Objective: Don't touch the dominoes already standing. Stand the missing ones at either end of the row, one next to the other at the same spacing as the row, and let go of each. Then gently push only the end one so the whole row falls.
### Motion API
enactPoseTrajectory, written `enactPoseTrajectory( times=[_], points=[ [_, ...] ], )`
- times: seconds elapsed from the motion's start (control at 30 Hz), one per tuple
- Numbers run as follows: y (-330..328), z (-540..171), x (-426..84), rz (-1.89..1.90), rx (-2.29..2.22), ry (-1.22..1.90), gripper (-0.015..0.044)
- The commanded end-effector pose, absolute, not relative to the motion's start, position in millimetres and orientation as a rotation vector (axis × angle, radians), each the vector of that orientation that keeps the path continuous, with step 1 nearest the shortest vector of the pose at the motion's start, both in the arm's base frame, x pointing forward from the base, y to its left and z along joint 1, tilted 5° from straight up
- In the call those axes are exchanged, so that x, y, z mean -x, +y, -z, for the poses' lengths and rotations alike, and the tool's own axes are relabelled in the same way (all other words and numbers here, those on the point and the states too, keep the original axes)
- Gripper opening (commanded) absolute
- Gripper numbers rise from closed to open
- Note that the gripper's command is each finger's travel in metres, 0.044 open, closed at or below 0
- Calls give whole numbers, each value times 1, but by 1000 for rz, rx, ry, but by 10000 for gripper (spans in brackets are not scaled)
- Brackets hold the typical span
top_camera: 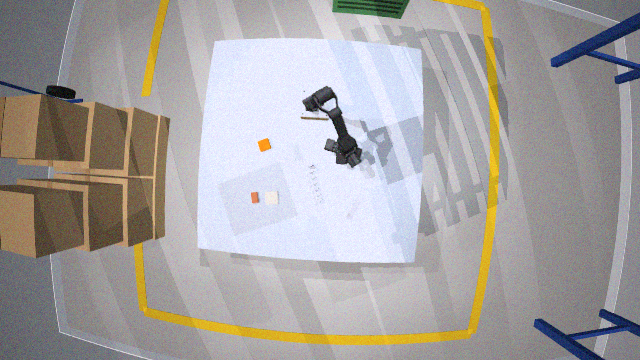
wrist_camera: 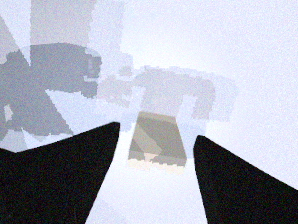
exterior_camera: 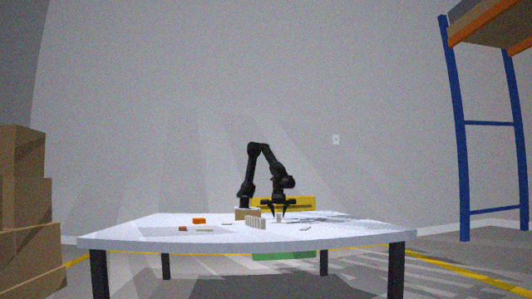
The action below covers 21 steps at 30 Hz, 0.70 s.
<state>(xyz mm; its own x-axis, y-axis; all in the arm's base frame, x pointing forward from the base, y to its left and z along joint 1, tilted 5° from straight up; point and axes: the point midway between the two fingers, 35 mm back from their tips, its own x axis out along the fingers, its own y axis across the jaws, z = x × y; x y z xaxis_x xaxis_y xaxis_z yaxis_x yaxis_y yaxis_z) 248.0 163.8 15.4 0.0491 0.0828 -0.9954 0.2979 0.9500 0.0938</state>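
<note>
A row of several cream dominoes (exterior_camera: pixel 262 223) (top_camera: pixel 315 184) stands upright near the middle of the table. One separate domino (exterior_camera: pixel 278 218) (wrist_camera: pixel 160 142) stands upright behind and to the right of the row in the exterior view. My gripper (exterior_camera: pixel 278 216) (wrist_camera: pixel 157 136) points down over that domino with its fingers partly open, one on each side. Gaps show between the domino and both fingers. A thin flat piece (exterior_camera: pixel 305 228) lies right of the row, and another flat piece (exterior_camera: pixel 226 223) lies left of it.
An orange block (top_camera: pixel 264 145) (exterior_camera: pixel 199 220), a small red block (top_camera: pixel 255 197) (exterior_camera: pixel 183 228) and a flat cream block (top_camera: pixel 271 197) (exterior_camera: pixel 204 229) lie left of the row. A tan block (exterior_camera: pixel 245 214) (top_camera: pixel 314 118) is by the arm's base. Shadows cross the table.
</note>
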Motion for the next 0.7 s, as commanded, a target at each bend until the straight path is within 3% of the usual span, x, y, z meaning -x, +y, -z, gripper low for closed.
enactPoseTrajectory(
  times=[0.0, 0.33, 0.67],
  points=[
    [165, -15, -248, 168, -314, 1522, 107],
    [165, -17, -248, 168, -314, 1522, 107],
    [154, -144, -244, 168, -309, 1520, 107]
  ],
)
